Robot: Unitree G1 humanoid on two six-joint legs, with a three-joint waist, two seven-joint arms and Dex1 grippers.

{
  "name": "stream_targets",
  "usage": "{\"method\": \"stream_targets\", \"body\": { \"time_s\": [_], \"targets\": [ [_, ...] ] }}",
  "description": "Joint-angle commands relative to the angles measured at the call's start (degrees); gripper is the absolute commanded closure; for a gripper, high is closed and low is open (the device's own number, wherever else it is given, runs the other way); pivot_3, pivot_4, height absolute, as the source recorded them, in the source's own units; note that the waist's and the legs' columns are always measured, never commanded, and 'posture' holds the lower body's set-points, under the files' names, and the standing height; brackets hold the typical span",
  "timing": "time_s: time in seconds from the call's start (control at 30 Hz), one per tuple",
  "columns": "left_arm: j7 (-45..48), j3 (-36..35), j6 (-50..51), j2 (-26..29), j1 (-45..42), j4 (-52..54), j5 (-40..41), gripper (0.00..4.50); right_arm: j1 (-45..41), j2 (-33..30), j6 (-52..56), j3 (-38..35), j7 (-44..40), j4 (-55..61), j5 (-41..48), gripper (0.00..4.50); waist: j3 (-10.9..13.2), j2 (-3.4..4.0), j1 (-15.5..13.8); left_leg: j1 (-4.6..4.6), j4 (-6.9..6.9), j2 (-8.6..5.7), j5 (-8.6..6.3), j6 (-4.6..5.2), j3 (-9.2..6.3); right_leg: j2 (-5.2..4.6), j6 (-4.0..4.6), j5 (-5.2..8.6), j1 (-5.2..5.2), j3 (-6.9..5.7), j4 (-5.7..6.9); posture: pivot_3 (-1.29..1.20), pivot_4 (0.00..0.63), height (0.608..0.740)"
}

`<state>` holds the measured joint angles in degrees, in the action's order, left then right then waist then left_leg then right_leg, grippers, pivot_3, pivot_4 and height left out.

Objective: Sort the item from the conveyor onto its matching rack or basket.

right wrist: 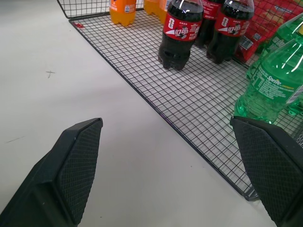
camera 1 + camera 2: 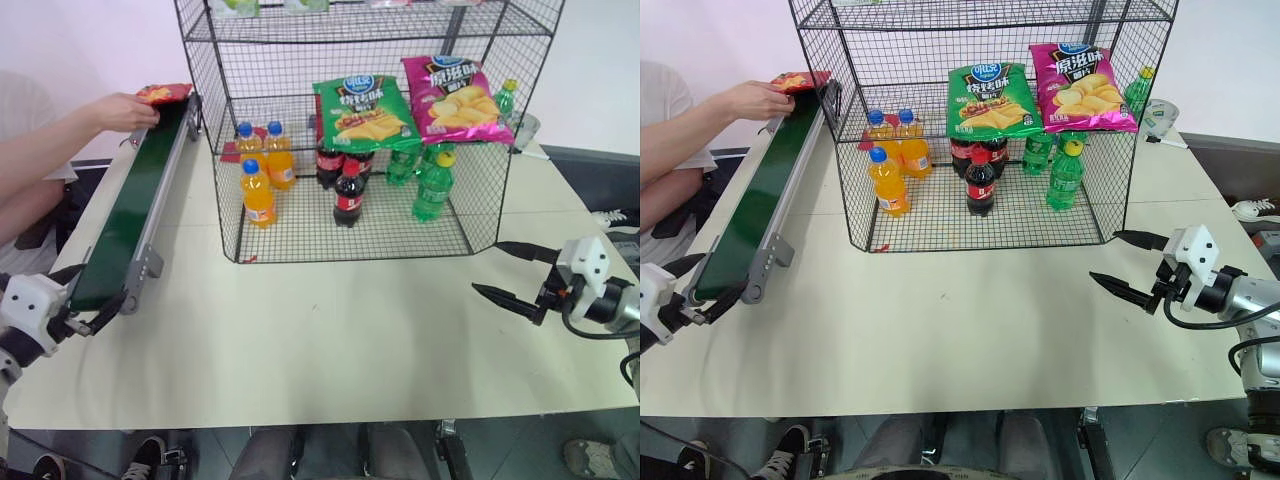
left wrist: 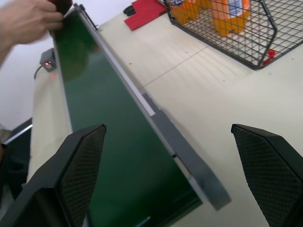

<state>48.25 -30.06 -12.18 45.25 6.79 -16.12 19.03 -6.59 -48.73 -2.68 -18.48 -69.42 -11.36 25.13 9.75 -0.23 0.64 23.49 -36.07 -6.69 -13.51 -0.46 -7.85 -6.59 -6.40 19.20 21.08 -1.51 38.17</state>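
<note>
Red crisp bag [image 2: 164,93] under a person's hand [image 2: 122,111] at the conveyor's [image 2: 125,215] far end, long axis across the belt, left pincer [image 2: 82,298] and right pincer [image 2: 519,273] both spread wide, empty

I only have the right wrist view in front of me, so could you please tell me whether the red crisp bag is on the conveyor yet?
Observer: The red crisp bag lies at the far end of the conveyor, with a person's hand on it.
Operator: Thank you. Is the left gripper ready for it?
Observer: The left gripper is open at the near end of the belt, holding nothing.
Operator: And what is on the rack above the bottles?
Observer: In the rack, a green bag and a pink bag lie side by side.
</note>
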Motion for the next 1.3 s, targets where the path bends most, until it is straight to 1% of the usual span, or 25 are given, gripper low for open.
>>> {"method": "stream_targets", "body": {
  "time_s": [0.03, 0.13, 0.33, 0.57, 0.7, 0.8, 0.9, 0.97, 1.03, 1.1, 1.17, 1.23, 1.27, 1.3],
  "targets": [
    [0.0, -1.6, 0.5, 1.2, -0.1, -0.2, 0.6, 0.06, -1.1, 0.0, -0.1, -0.4, 0.1, 1.6, 0.7, 0.00, 0.0, 0.00, 0.0, 0.00, 0.00, 0.00, 0.00, 0.00, 0.00, 0.00, 0.00, 0.00, 0.00, 0.00, 0.00, 0.00, 0.150, 0.740],
    [1.5, -1.2, 2.7, 1.2, 1.0, 0.6, 1.8, 0.06, -1.5, 0.1, 0.1, -0.2, 0.1, 1.7, 0.7, 0.00, 0.0, 0.00, 0.0, 0.00, 0.00, 0.00, 0.00, 0.00, 0.00, 0.00, 0.00, 0.00, 0.00, 0.00, 0.00, 0.00, 0.150, 0.740],
    [1.8, -2.5, 1.4, 1.2, 3.2, 1.1, 1.0, 0.06, -0.9, 0.6, 3.1, -1.1, -0.2, 3.1, 3.2, 0.00, 0.0, 0.00, 0.0, 0.00, 0.00, 0.01, 0.00, 0.00, 0.00, 0.00, 0.00, 0.00, 0.00, 0.00, 0.00, 0.00, 0.150, 0.740],
    [1.4, -3.2, 1.9, 1.1, 4.5, 1.5, 1.1, 0.06, -1.0, 2.4, 4.3, 0.1, 0.5, 6.5, 3.9, 0.00, 0.0, 0.00, 0.0, 0.00, 0.00, 0.01, 0.00, 0.00, 0.00, 0.00, 0.00, 0.00, 0.04, 0.00, 0.00, 0.00, 0.150, 0.740],
    [1.7, -3.0, -0.4, 1.7, 5.1, 0.7, -0.4, 0.06, -1.5, 2.8, 5.7, 1.8, 0.3, 8.7, 3.9, 0.00, 0.0, 0.00, 0.0, 0.00, -0.01, 0.01, 0.00, 0.00, 0.00, 0.00, 0.00, 0.00, 0.12, 0.00, -0.01, 0.00, 0.150, 0.740],
    [1.1, -3.5, -2.8, 2.1, 5.3, -0.1, -1.4, 0.06, -2.0, 3.4, 8.4, 1.7, 0.4, 11.2, 6.7, 0.00, 0.0, 0.00, 0.0, 0.00, 0.00, 0.01, 0.00, 0.00, 0.00, 0.00, 0.00, 0.00, 0.12, 0.00, -0.01, 0.00, 0.150, 0.740],
    [-1.9, -4.3, -10.7, 3.2, 6.2, -3.6, -6.4, 0.06, -1.4, 4.7, 14.2, 2.0, 1.1, 17.1, 12.4, 0.00, 0.0, 0.00, 0.1, 0.00, 0.01, 0.03, 0.00, 0.00, 0.00, 0.00, 0.00, 0.00, 0.10, 0.00, -0.01, 0.00, 0.150, 0.740],
    [-5.3, -4.6, -18.3, 4.0, 7.2, -6.6, -11.0, 0.06, -0.5, 5.8, 14.7, 3.1, 1.2, 20.6, 13.1, 0.00, 0.0, 0.00, 0.1, 0.00, 0.04, 0.04, 0.00, 0.00, 0.00, 0.01, 0.00, 0.00, 0.06, 0.01, -0.01, 0.00, 0.150, 0.740],
    [-9.0, -5.1, -21.8, 4.0, 7.8, -9.0, -13.5, 0.06, 0.6, 7.1, 15.8, 4.8, 1.0, 24.8, 14.4, 0.00, 0.0, 0.00, 0.0, 0.00, 0.06, 0.04, -0.01, 0.00, 0.00, 0.01, 0.01, 0.00, 0.14, 0.01, -0.04, 0.00, 0.150, 0.740],
    [-13.3, -4.6, -26.0, 4.4, 8.9, -11.0, -17.9, 0.06, 1.7, 7.8, 16.7, 6.8, 0.1, 28.2, 15.3, 0.00, 0.0, -0.01, -0.1, 0.00, 0.05, 0.04, -0.01, 0.01, 0.00, 0.01, 0.01, 0.00, 0.18, 0.01, -0.05, 0.00, 0.150, 0.740],
    [-18.1, -3.8, -29.9, 5.0, 9.7, -12.3, -23.0, 0.06, 1.8, 8.4, 17.5, 8.3, -0.3, 30.2, 16.1, 0.00, 0.0, -0.04, -0.1, 0.00, 0.03, 0.04, -0.01, 0.02, 0.00, 0.01, 0.00, 0.00, 0.21, 0.01, -0.05, 0.00, 0.150, 0.740],
    [-21.1, -3.3, -32.3, 5.1, 10.0, -12.9, -25.2, 0.06, 0.9, 9.0, 17.7, 9.8, -0.6, 30.2, 16.0, 0.00, -0.1, -0.12, -0.3, 0.00, 0.02, 0.02, -0.02, 0.02, 0.00, 0.00, 0.00, 0.00, 0.20, 0.01, -0.05, 0.00, 0.150, 0.740],
    [-23.9, -3.5, -33.1, 5.3, 10.1, -13.0, -27.7, 0.06, 0.3, 9.4, 17.6, 10.5, -0.5, 29.9, 15.7, 0.00, -0.1, -0.14, -0.5, 0.00, 0.01, 0.02, -0.02, 0.02, 0.00, 0.00, 0.00, 0.00, 0.20, 0.00, -0.05, 0.00, 0.150, 0.740],
    [-27.9, -3.9, -34.3, 5.9, 10.7, -12.4, -32.2, 0.06, -0.3, 9.8, 17.2, 11.3, -0.5, 29.1, 14.8, 0.00, -0.1, -0.15, -0.6, 0.00, 0.00, 0.02, -0.02, 0.02, 0.00, 0.00, 0.01, 0.00, 0.20, 0.00, -0.05, 0.00, 0.150, 0.740]
  ]
}}
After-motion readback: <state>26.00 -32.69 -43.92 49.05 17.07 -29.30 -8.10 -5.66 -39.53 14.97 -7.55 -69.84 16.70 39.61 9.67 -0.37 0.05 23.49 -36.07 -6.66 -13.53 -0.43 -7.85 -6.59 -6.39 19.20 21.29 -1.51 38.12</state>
